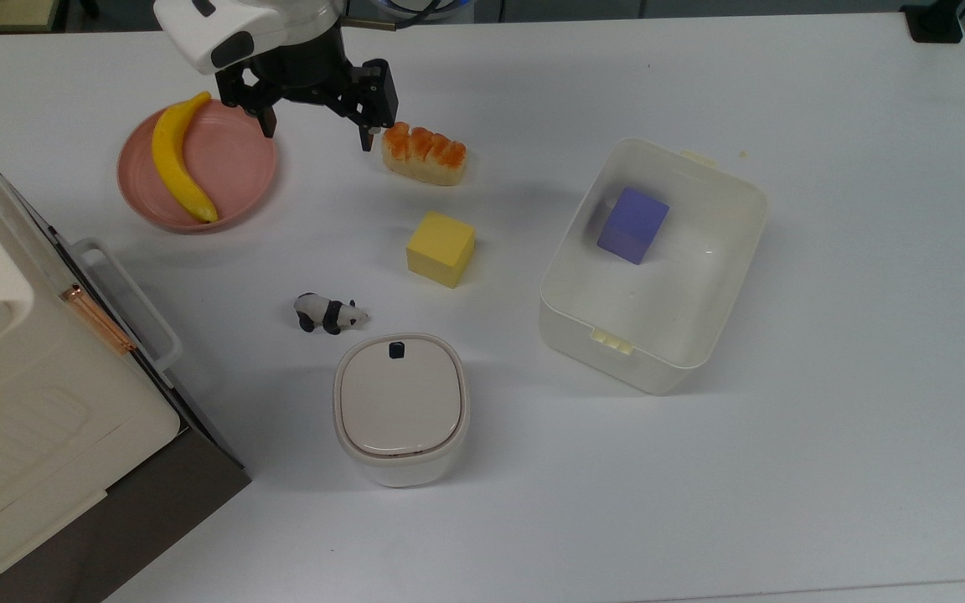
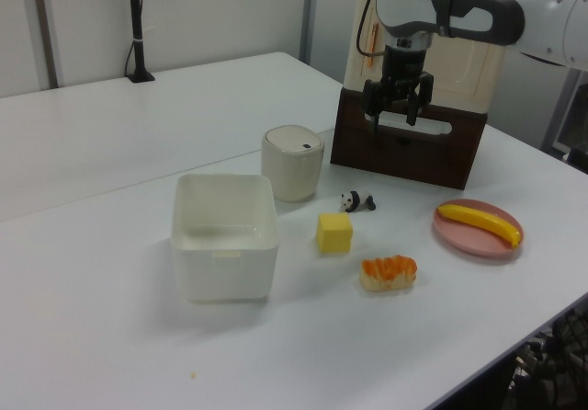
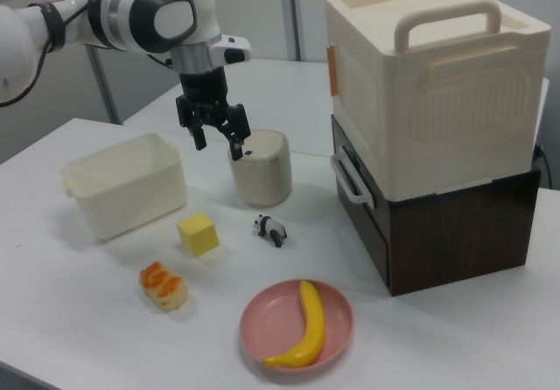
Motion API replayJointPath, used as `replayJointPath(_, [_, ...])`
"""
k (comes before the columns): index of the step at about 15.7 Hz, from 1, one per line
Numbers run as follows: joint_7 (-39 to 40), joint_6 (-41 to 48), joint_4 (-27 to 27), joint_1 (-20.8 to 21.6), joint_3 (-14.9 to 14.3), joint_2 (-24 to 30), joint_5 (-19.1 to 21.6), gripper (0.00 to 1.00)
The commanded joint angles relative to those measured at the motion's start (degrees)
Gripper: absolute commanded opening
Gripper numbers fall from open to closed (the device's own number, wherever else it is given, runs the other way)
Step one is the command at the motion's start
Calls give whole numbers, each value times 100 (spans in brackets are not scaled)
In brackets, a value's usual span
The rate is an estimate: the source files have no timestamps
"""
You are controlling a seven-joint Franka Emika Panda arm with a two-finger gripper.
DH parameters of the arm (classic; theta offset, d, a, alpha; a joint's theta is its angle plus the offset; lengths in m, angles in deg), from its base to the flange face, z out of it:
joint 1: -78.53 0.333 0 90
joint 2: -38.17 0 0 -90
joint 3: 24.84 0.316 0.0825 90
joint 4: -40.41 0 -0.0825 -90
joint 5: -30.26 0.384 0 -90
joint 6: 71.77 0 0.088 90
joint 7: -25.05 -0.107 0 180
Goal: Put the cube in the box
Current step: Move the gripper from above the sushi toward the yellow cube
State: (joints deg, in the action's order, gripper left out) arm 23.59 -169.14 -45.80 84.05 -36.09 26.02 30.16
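The gripper point(image 1: 316, 131) was held wide open and empty above the worktop point(image 1: 826, 435). The yellow cube point(image 1: 441, 248) was seen well apart from it, beside the box point(image 1: 734, 276).

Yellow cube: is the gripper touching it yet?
Apart. The top view shows the open gripper near the pink plate, with bare table between it and the yellow cube.

The case point(image 1: 22, 402) runs off the top view's left and bottom edges. The box point(image 2: 225, 235) wall hides whatever's inside in the left view, and the arm point(image 3: 52, 23) gets cut off at the right view's left edge.
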Motion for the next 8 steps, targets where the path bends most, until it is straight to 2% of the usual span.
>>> replayJointPath(1, [398,287,33,-41,-114,221,376,100])
replayJointPath(8, [331,314,25,-68,-114,240,440,100])
